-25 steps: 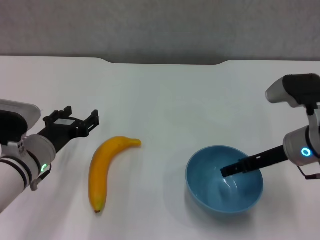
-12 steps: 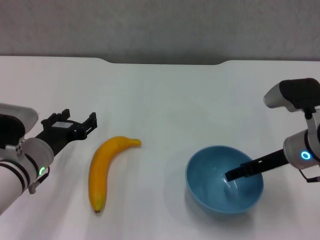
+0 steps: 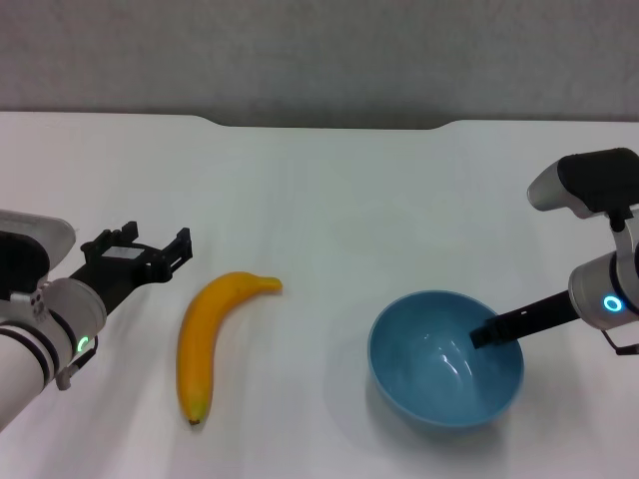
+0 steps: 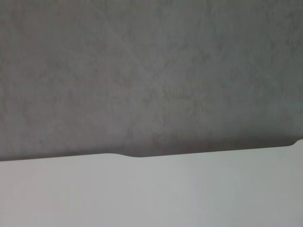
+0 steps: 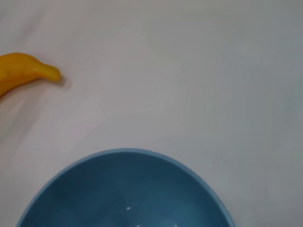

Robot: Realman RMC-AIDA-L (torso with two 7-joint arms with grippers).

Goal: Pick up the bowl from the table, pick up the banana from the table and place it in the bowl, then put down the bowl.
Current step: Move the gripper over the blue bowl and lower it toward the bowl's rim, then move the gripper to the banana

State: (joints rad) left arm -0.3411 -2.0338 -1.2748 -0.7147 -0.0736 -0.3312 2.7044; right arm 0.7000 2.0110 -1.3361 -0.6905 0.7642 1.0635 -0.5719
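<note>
The light-blue bowl [image 3: 434, 379] sits at the front right of the white table [image 3: 329, 190]. It also shows in the right wrist view [image 5: 128, 194]. My right gripper [image 3: 484, 336] is closing on the bowl's right rim, with one dark finger inside the bowl. The orange-yellow banana [image 3: 205, 334] lies on the table left of the bowl, its dark tip towards me. Its stem end shows in the right wrist view [image 5: 28, 71]. My left gripper [image 3: 140, 247] is open and empty, just left of the banana and apart from it.
The table's far edge has a shallow notch [image 3: 329, 125] against the grey wall [image 4: 151, 71]. The left wrist view shows only the wall and the far table edge. White tabletop lies between banana and bowl.
The right finger has drawn back from the bowl's middle to its right rim. The bowl has shifted slightly left. The left gripper has dropped back a little towards me.
</note>
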